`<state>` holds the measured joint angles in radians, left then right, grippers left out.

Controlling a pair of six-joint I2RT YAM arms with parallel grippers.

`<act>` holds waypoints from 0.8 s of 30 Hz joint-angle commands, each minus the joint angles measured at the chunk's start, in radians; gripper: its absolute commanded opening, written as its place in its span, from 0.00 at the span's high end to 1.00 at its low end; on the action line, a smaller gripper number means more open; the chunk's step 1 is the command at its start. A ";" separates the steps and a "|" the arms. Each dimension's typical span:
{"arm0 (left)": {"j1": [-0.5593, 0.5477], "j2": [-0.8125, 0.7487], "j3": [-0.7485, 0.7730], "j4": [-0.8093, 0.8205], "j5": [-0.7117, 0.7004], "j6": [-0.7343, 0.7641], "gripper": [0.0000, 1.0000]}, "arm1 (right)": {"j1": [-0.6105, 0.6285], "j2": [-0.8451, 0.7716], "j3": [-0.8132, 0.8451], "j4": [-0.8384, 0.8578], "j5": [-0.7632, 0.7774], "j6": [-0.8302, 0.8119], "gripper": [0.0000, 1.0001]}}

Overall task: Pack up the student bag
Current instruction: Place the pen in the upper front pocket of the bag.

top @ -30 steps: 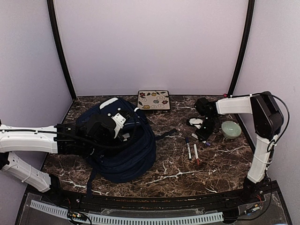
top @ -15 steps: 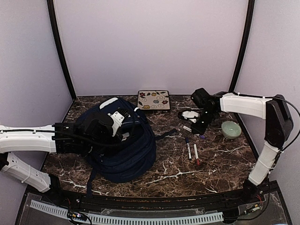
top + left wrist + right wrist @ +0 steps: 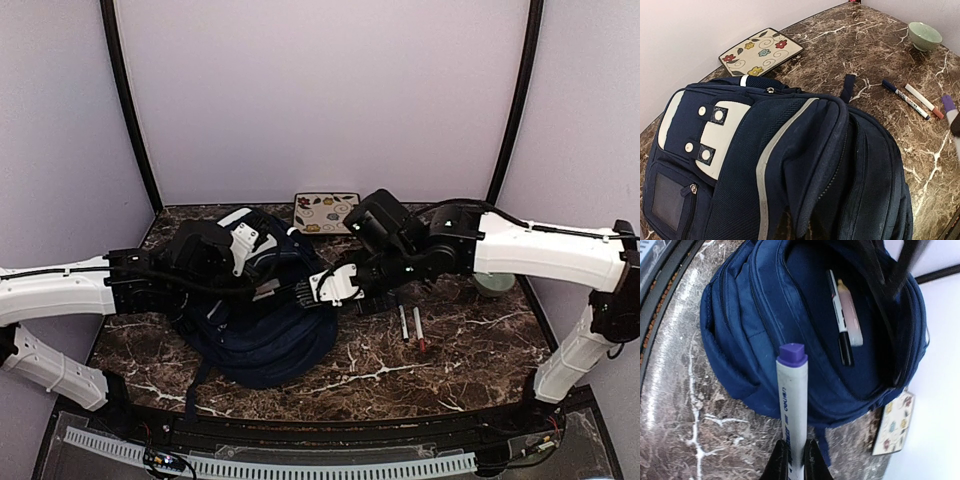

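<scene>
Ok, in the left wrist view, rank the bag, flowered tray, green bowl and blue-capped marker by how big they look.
1. bag, filling most of the view.
2. tray.
3. bowl and marker: unsure; the marker is longer but thin, and the bowl sits farther off.

I work in a robot test booth, not a lived-in room: under my jaws lies a dark marble-patterned table (image 3: 400, 370), and beyond them on three sides stand bare pale lilac walls (image 3: 320, 100) joined by black corner poles (image 3: 128, 110). Behind my jaws, at the table's near edge where my white left arm (image 3: 50, 290) and right arm (image 3: 540, 245) are bolted, runs a black rail (image 3: 330, 425) with a white slotted cable strip (image 3: 300, 468) and loose wiring (image 3: 165, 462).
</scene>
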<state>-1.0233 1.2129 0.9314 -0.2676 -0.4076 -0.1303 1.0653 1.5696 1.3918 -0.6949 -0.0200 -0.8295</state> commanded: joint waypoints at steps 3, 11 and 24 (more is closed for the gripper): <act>-0.007 -0.096 0.105 0.110 0.087 -0.042 1.00 | 0.113 0.119 0.028 0.185 0.269 -0.207 0.97; -0.006 -0.140 0.114 0.088 0.116 -0.065 1.00 | 0.166 0.239 0.084 0.363 0.388 -0.334 0.97; -0.006 -0.164 0.103 0.077 0.132 -0.071 1.00 | 0.186 0.406 0.216 0.390 0.392 -0.378 0.97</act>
<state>-1.0225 1.1240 0.9665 -0.3485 -0.3126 -0.1848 1.2438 1.9236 1.5387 -0.3199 0.3763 -1.2037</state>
